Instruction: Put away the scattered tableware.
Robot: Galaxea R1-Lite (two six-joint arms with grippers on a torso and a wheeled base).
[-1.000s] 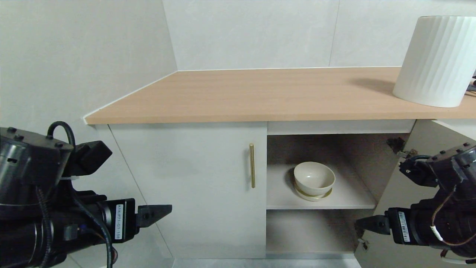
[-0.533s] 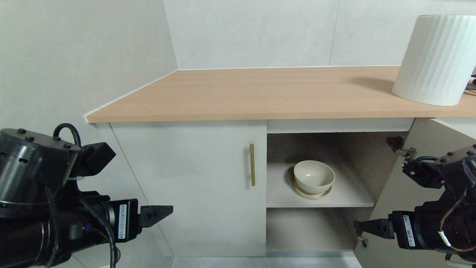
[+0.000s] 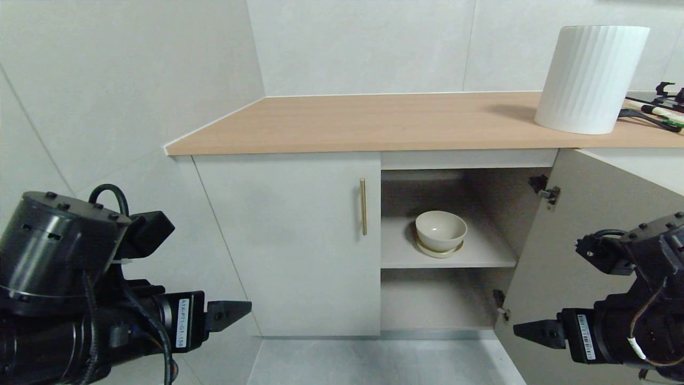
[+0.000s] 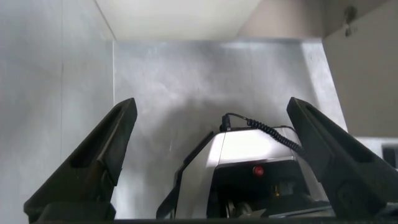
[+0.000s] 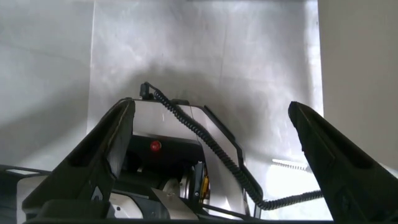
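A cream bowl [image 3: 441,230] sits on a small plate [image 3: 439,249] on the middle shelf [image 3: 481,254] of the open cabinet. My left gripper [image 3: 235,313] hangs low at the left, in front of the wall and well short of the cabinet. In the left wrist view it [image 4: 212,109] is open, with nothing between its fingers. At the lower right, my right gripper [image 3: 526,331] is beside the open door. Its wrist view shows it [image 5: 211,107] open and empty too, above the grey floor.
The cabinet's left door [image 3: 299,240] is closed, with a gold handle [image 3: 363,207]. Its right door [image 3: 582,235] swings out towards my right arm. On the wooden counter [image 3: 374,123] stands a white ribbed container [image 3: 588,80], with dark utensils [image 3: 654,109] at the far right.
The whole head view has shifted: the camera drew back, so the cabinet looks smaller and more floor shows. Both grippers keep their poses, and the bowl stays on the shelf.
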